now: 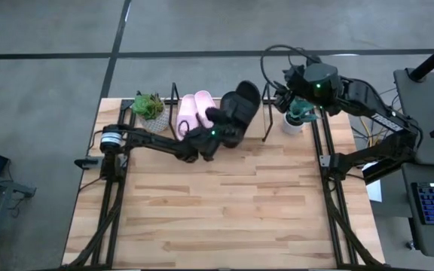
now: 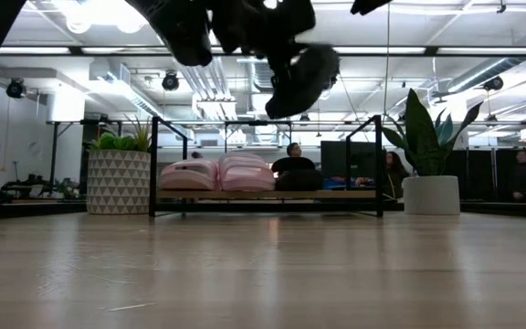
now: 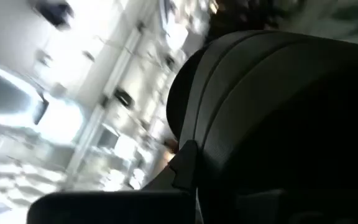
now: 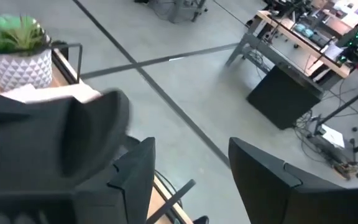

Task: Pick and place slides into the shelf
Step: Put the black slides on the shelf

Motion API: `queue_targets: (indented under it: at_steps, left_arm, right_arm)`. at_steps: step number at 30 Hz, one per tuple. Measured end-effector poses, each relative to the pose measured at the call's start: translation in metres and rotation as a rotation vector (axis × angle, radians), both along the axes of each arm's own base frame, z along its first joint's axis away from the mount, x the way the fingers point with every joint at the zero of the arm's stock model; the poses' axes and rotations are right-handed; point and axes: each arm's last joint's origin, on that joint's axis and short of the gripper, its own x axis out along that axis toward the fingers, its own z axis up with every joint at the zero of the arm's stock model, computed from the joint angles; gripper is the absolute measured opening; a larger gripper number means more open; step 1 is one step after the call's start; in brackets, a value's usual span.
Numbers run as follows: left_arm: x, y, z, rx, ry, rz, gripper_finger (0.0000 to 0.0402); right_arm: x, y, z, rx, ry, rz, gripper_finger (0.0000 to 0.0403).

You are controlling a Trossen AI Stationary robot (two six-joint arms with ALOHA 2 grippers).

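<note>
My left gripper reaches from the table's left to the shelf and is shut on a black slide. In the low view that slide hangs in the air above the shelf. Two pale pink slides lie side by side on the shelf's left part, soles on its base. A dark shape sits beside them; whether it is another black slide, I cannot tell. My right gripper is open, raised over the table's far right corner above a white-potted plant. My left gripper holds the black slide by the side of its strap, coming level from the table's left; the wrist hides the fingers' exact place. The slide is lifted clear above the shelf, tilted, and its wide strap fills the left wrist view.
A green plant in a patterned pot stands at the shelf's left end, a white-potted plant at its right end. Bare wooden tabletop stretches in front of the shelf. People sit in the room behind.
</note>
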Motion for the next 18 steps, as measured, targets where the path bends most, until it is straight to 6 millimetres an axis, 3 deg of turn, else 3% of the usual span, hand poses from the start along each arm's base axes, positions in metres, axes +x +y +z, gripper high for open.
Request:
queue_targets:
  at_steps: [6, 10, 18]
  left_arm:
    - [0.017, 0.022, -0.002, -0.307, -0.024, 0.044, 0.0000]
    - [0.020, 0.035, 0.006, -0.494, -0.181, 0.071, 0.0000]
    - [0.019, 0.044, 0.012, -0.602, -0.392, 0.066, 0.0000]
  right_arm:
    - [-0.004, 0.001, 0.002, 0.011, -0.024, -0.003, 0.0191]
    - [-0.004, 0.001, 0.002, 0.011, -0.025, -0.002, 0.0189]
    - [-0.004, 0.001, 0.002, 0.012, -0.020, -0.001, 0.0187]
